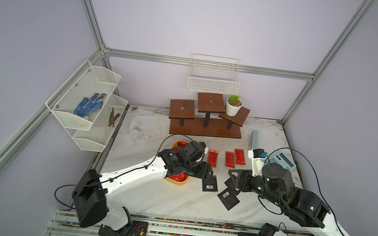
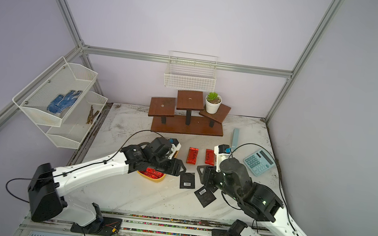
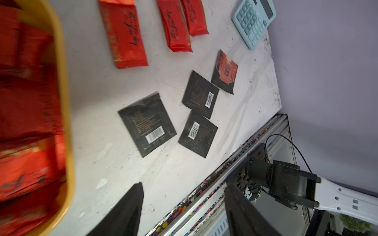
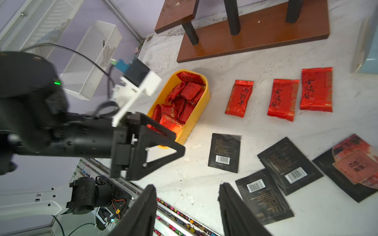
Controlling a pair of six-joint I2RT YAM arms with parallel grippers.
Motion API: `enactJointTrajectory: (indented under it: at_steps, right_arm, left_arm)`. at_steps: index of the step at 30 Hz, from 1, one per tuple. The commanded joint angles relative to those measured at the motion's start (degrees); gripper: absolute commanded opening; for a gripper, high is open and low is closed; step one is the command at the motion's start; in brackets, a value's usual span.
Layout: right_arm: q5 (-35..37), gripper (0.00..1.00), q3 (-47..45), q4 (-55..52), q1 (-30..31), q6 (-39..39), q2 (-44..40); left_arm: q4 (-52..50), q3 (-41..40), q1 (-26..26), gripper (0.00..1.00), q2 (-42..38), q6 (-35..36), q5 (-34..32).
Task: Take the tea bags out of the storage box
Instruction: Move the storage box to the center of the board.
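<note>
The storage box (image 1: 176,182) (image 4: 197,114) is a yellow tray left of centre, still holding several red tea bags (image 4: 191,91). Three red tea bags (image 1: 230,159) (image 4: 283,100) lie in a row on the table to its right. Several black tea bags (image 1: 209,184) (image 3: 147,124) (image 4: 224,152) lie nearer the front. My left gripper (image 1: 210,174) (image 3: 184,185) hovers open and empty just right of the box, over the nearest black sachet. My right gripper (image 1: 233,175) (image 4: 187,185) stands open and empty above the other black sachets.
A blue calculator (image 1: 283,160) lies at the right, with a grey-blue block (image 1: 253,138) behind it. A brown wooden stand (image 1: 205,128) with a potted plant (image 1: 233,107) stands at the back. White wire baskets (image 1: 213,82) (image 1: 87,101) hang on the walls.
</note>
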Motion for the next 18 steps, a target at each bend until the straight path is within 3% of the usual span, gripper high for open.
enactJointTrajectory:
  at_steps: [1, 9, 15, 18]
  right_arm:
    - [-3.96, 0.54, -1.24, 9.33, -0.09, -1.02, 5.06]
    - [-8.01, 0.55, 2.16, 20.6, -0.26, -1.62, 24.86]
    - [-4.15, 0.61, 8.98, 20.43, -3.6, 1.2, 39.61]
    - [-6.4, 0.62, 11.83, 22.65, -6.06, 1.04, 46.26]
  left_arm:
    - [-8.31, -3.91, 4.53, 0.69, -8.91, -0.82, -7.89]
    - [-13.8, -14.82, 16.86, 0.8, -31.5, -4.93, -12.96]
    - [-17.02, -16.69, 18.57, 0.81, -37.32, -5.81, -10.65]
    - [-17.83, -17.49, 18.59, 0.81, -39.25, -6.11, -10.49]
